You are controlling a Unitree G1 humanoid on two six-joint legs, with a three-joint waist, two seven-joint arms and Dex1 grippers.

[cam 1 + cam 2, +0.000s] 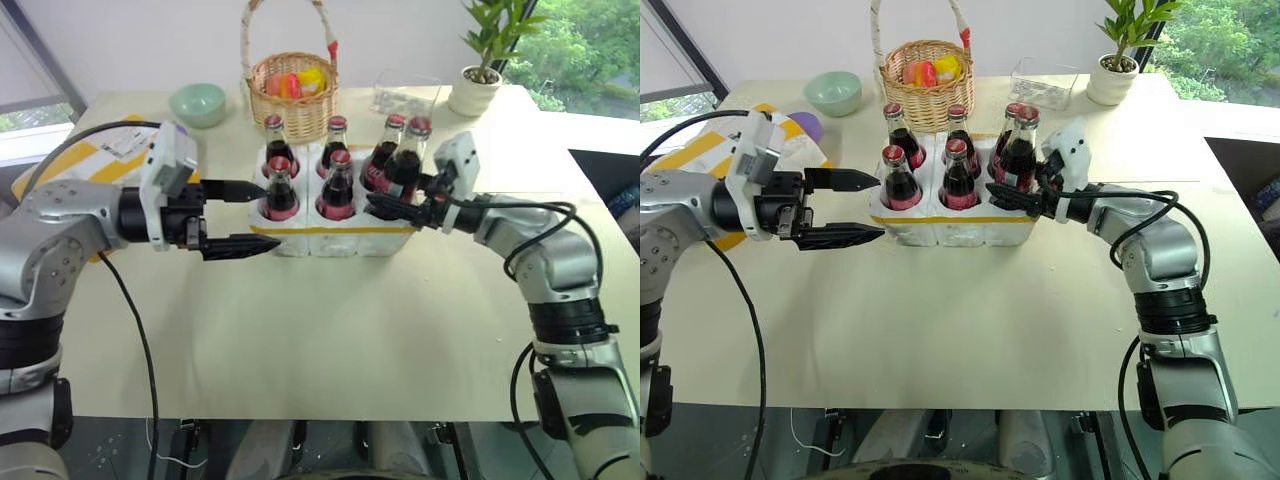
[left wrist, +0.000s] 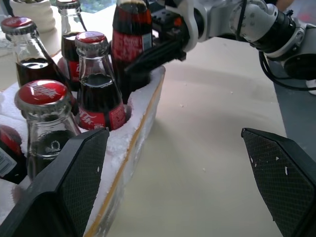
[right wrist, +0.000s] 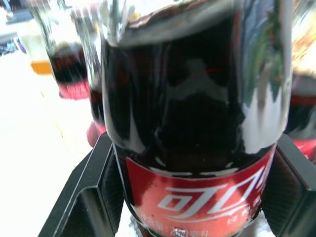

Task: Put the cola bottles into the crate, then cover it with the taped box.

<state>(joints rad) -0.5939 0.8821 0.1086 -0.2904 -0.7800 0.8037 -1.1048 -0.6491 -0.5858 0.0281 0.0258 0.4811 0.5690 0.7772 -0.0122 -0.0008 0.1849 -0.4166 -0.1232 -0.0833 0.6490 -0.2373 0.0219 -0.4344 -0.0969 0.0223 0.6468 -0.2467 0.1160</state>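
A pale cream table is carrying the crate near its middle. At the far edge are sitting a green bowl, a wicker basket, a clear container and a potted plant. The taped box is lying at left.

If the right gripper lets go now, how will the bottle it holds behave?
The bottle looks like smooth glass, so probably slippery and breakable. It is full of dark cola, likely heavy for its size. Tall and narrow, it may tip unless seated in the crate; the right gripper grips it low.
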